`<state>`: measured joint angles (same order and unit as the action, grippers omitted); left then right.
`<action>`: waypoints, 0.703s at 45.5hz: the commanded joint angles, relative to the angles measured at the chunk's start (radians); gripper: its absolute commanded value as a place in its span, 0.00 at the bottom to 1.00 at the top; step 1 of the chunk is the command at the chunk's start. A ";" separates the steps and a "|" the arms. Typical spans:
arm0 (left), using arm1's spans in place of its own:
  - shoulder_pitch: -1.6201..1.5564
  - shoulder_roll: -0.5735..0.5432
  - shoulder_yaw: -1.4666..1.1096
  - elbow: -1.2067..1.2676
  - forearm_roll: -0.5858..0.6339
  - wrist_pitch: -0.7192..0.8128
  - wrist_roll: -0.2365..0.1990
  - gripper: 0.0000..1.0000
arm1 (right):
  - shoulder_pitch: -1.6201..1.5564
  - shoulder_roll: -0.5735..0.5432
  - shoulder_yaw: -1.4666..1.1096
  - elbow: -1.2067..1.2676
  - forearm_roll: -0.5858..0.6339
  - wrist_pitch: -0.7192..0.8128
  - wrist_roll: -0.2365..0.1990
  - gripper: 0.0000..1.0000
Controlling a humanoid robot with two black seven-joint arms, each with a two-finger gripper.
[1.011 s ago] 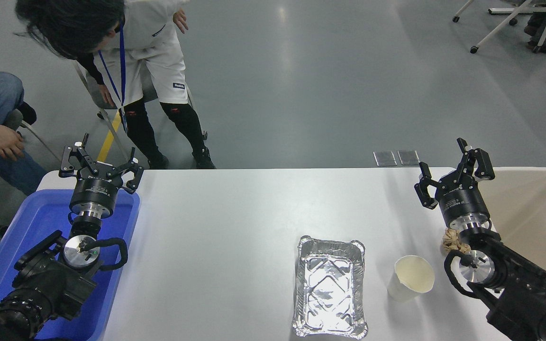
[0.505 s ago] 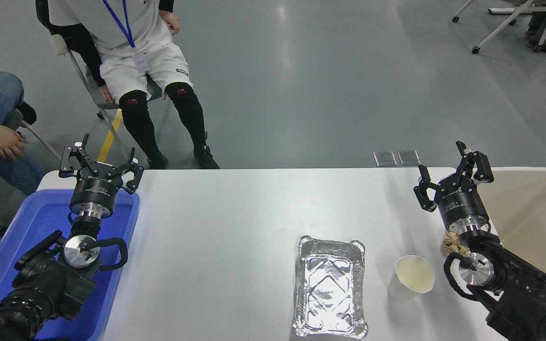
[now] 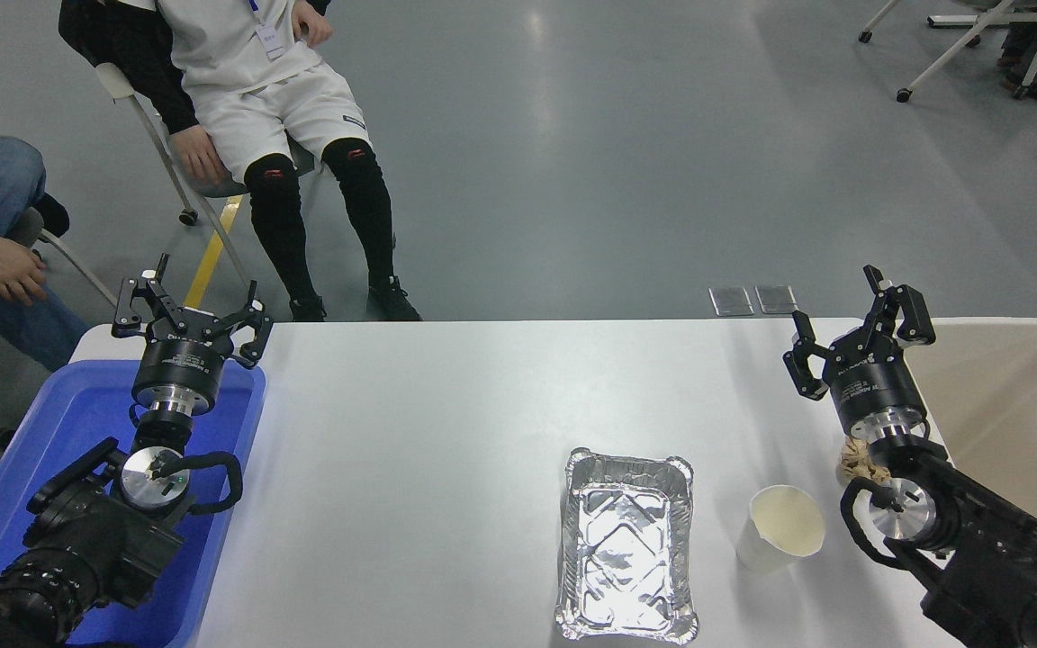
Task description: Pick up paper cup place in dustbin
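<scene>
Right hand (image 3: 853,335): open, fingers spread, empty, raised above the bench (image 3: 446,405) at its far right.
Left hand (image 3: 189,317): parked over the blue tray (image 3: 77,423), fingers apart, holding nothing.
Cup (image 3: 780,529): stood upright on the bench, nearer the camera than the right hand and slightly to its left, beside the right forearm.
Bin (image 3: 1023,405): lay just right of the right hand, off the bench edge, mouth open upward.
Step in hand: holding still, not yet reaching for the cup; no contact was made yet.
Doing it well: the hand likely needed to draw back and down toward the cup, fingers straddling the wall below the rim, closing gently so the thin paper did not crush.
Obstacles: the foil tray (image 3: 626,544) sat close on the cup's left; the paper ball (image 3: 861,461) lay under the wrist, between hand and cup.
</scene>
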<state>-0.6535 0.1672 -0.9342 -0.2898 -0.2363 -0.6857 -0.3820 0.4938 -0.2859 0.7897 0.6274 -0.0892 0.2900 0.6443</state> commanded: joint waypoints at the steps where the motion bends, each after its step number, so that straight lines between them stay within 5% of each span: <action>1: 0.000 0.000 0.000 0.000 0.000 0.000 0.000 0.99 | -0.004 -0.004 0.000 -0.001 0.000 0.000 0.000 1.00; 32: 0.000 0.000 0.000 0.000 0.000 -0.003 0.000 0.99 | 0.005 -0.006 -0.006 0.011 -0.003 -0.003 0.000 1.00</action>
<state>-0.6535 0.1672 -0.9342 -0.2899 -0.2362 -0.6857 -0.3820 0.4981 -0.2887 0.7862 0.6306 -0.0913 0.2871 0.6443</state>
